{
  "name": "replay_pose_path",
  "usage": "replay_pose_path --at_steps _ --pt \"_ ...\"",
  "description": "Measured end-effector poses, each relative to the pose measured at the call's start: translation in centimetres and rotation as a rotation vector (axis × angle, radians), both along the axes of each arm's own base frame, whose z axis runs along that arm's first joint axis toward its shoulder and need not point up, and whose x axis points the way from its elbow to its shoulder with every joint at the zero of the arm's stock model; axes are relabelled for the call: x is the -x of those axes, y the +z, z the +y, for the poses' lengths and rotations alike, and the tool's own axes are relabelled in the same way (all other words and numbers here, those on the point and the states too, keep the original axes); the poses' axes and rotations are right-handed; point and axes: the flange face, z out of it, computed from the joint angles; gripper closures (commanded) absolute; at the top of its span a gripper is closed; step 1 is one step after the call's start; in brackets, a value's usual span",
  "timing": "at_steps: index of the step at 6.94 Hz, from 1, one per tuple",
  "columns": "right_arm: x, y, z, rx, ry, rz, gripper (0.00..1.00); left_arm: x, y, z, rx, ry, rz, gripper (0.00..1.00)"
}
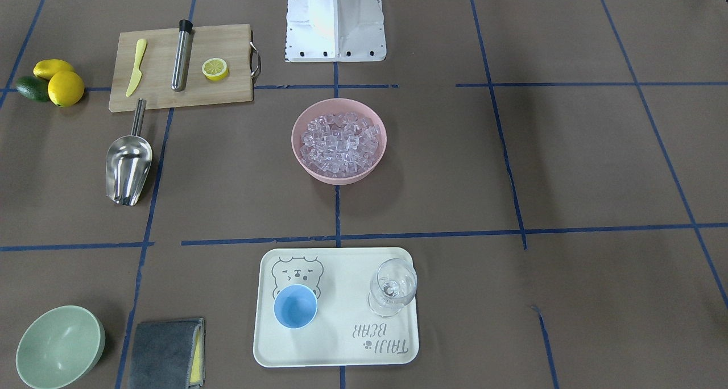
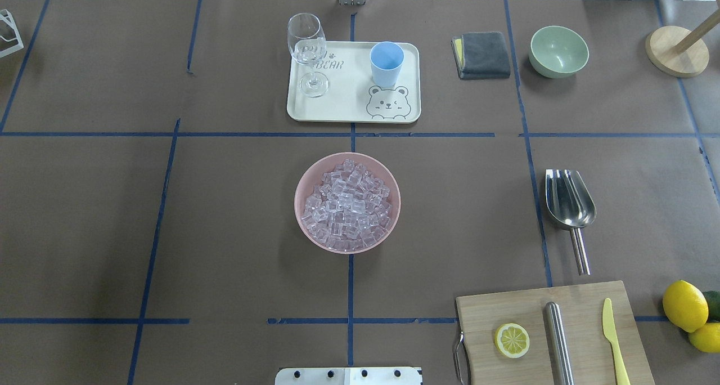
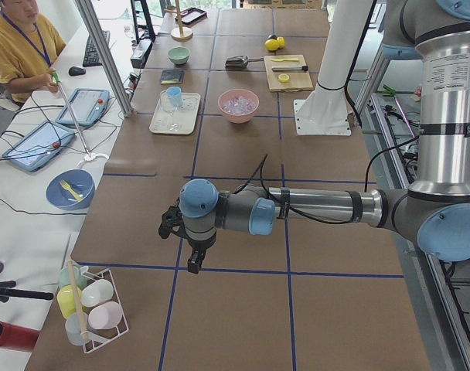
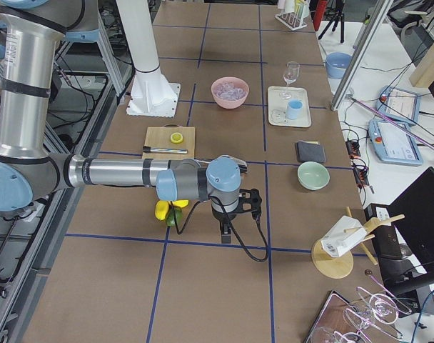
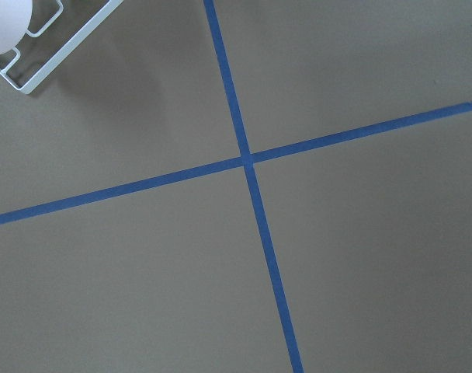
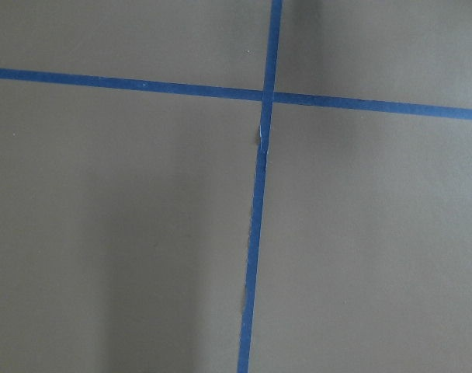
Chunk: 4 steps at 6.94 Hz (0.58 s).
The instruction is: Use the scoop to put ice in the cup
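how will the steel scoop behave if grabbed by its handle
The scoop looks like rigid polished steel: unlikely to flex, probably slippery. Its thin handle carries a much wider trough, so it may twist or dip trough-down in a loose grip. On its rounded underside it might rock if nudged.

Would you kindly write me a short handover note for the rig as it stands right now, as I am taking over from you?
Grippers: the left gripper and the right gripper each hang over bare brown table, far from the job's things. Open or shut cannot be told. Neither holds anything.
Things: the small clear ice cubes fill the pink bowl at the centre. The light-blue plastic cup stands upright and empty on the cream tray. The shiny stainless-steel scoop lies empty on the table on the robot's right.
Done: nothing.
Left: grasp the scoop, scoop ice, tip it into the cup.
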Motion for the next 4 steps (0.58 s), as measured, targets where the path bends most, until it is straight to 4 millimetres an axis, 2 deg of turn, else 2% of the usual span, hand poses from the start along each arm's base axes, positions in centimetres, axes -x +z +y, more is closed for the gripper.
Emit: replay_pose_path --at_steps 4 --pt "0.02 -0.22 -0.04 -0.011 -0.006 -0.001 0.0 0.0 -0.18 -0.02 -0.004 0.0 0.0 0.0"
